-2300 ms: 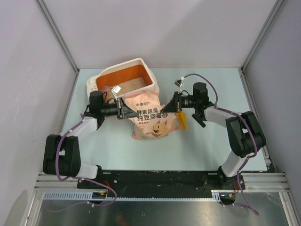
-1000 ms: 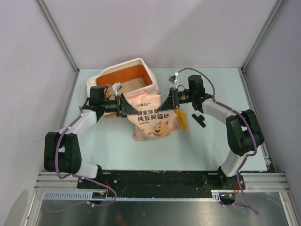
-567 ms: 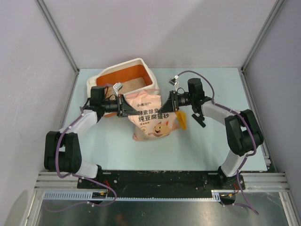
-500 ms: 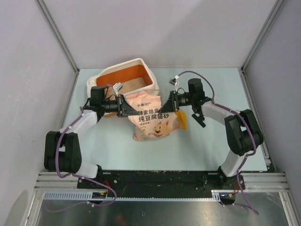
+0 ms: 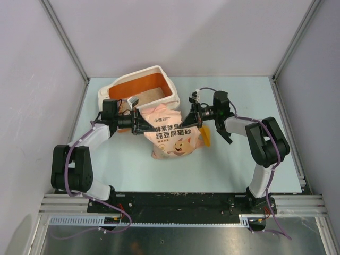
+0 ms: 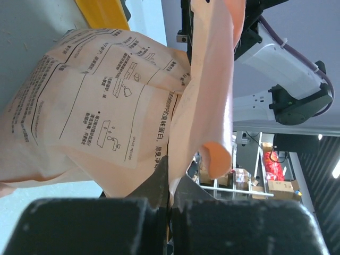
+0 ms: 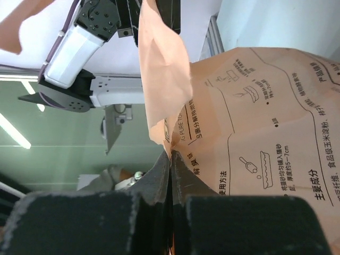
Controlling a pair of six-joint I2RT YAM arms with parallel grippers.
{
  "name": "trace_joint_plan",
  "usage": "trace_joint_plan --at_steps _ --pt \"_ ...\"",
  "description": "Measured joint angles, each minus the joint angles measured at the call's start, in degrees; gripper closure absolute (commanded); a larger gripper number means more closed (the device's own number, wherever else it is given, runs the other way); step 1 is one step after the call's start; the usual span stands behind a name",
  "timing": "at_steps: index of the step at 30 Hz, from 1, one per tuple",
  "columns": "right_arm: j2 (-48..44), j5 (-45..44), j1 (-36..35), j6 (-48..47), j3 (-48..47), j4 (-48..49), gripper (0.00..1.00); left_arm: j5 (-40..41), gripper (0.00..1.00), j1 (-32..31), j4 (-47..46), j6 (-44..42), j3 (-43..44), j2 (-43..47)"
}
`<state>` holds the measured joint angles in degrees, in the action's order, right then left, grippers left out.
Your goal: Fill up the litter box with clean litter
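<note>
The litter box (image 5: 139,71), cream outside and orange inside, stands at the back left of the table. A broad layer of pale clean litter (image 5: 152,95) covers the visible floor of the box. In front of it the pink-beige printed bag (image 5: 172,138) stands with its top raised. My left gripper (image 5: 142,124) is shut on the bag's upper left corner, and my right gripper (image 5: 187,117) is shut on its upper right corner. In the left wrist view the left gripper (image 6: 169,171) pinches the bag (image 6: 106,106). The right wrist view has the right gripper (image 7: 170,154) clamped on the bag (image 7: 265,122).
A yellow-orange scoop (image 5: 206,136) lies just right of the bag, with a small black part (image 5: 226,137) beside it. The scoop (image 6: 101,13) also shows in the left wrist view. Grey walls and metal posts enclose the table on three sides.
Both grippers have closed on the bag's top corners. The bag's top has bunched and risen slightly, and the right arm has folded in closer to the bag.
</note>
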<state>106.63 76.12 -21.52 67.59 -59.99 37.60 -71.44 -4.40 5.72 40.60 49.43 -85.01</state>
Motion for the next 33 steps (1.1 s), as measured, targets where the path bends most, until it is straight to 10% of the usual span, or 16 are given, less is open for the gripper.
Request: trace_joint_plan --at_steps 11,22,33 --pt "0.0 2.1 -0.2 5.7 0.0 -6.4 1.0 1.6 0.56 1.7 4.8 -2.3 1.1 0.6" --pt "0.0 2.6 0.1 3.5 -0.4 -11.7 1.0 21.7 0.39 2.0 18.0 -35.5 18.6 16.7" --pt "0.0 2.7 0.3 2.7 -0.6 -12.5 1.0 29.5 0.27 -21.8 24.0 -67.6 21.7 18.1"
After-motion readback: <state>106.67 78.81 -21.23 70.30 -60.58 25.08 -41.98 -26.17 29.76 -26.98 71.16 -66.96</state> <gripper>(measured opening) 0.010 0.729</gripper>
